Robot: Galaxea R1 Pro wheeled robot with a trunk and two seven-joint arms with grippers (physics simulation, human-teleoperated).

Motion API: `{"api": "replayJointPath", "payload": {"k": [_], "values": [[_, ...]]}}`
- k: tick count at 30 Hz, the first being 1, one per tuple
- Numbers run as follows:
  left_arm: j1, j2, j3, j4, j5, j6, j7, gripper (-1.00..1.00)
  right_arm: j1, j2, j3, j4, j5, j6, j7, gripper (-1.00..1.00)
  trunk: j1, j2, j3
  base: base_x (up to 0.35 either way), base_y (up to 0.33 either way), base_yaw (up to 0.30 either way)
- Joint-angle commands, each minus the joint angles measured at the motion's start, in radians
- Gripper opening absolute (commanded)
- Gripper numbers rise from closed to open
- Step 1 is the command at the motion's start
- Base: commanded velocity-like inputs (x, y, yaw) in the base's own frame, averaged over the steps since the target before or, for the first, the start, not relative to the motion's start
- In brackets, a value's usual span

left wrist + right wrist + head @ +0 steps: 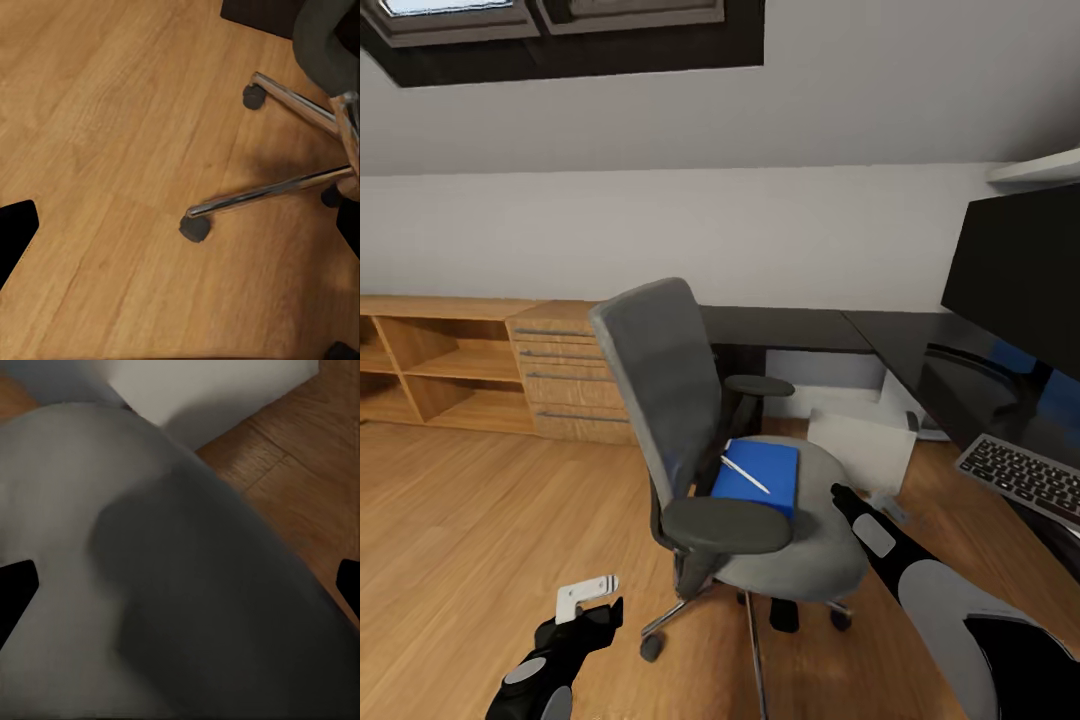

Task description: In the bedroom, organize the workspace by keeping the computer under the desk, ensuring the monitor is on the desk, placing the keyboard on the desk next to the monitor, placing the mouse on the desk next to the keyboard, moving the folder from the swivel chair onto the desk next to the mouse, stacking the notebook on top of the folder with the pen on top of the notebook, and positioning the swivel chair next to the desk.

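Note:
The grey swivel chair (660,370) stands in mid-room, its back to the left. On its seat lies the blue folder (760,478) with the white pen (744,475) across it. The black desk (810,330) runs along the wall and the right side, carrying the monitor (1020,280) and the keyboard (1025,475). Under the desk sits the light-grey computer (865,445). My right gripper (842,497) is open at the seat's right edge, the cushion (150,585) close before it. Low at the left, my left gripper (600,612) is open above the floor near the chair's metal base (262,193). The mouse and the notebook are out of view.
A light-wood drawer chest (565,375) and open shelves (430,370) line the far wall at left. Bare wooden floor (460,520) stretches left of the chair. The chair's castors (193,229) spread beneath my left arm. A white shelf (1040,165) hangs above the monitor.

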Motion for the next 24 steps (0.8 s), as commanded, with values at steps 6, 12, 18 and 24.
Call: {"api": "replayJointPath", "payload": {"k": [6,12,18,24], "values": [[0.000,-0.001,-0.002,-0.001,0.010,0.002,0.009,1.00,0.000,0.000,-0.003,0.000,-0.006,-0.002,0.000,1.00,0.000,0.000,0.005,-0.025,0.024,0.224],[0.000,-0.001,-0.003,0.000,0.010,0.002,0.009,1.00,0.000,0.000,-0.003,-0.001,-0.006,-0.002,0.000,1.00,0.000,0.000,0.008,-0.002,0.001,0.241],[0.000,-0.001,-0.003,0.000,0.010,0.002,0.009,1.00,0.000,0.000,-0.003,-0.002,-0.006,-0.002,0.000,1.00,0.000,0.000,0.008,0.000,0.000,0.260],[0.000,-0.001,-0.003,0.000,0.010,0.003,0.009,1.00,0.000,-0.001,-0.003,-0.002,-0.006,-0.002,0.000,1.00,0.000,0.000,0.009,0.000,0.000,0.274]]}}
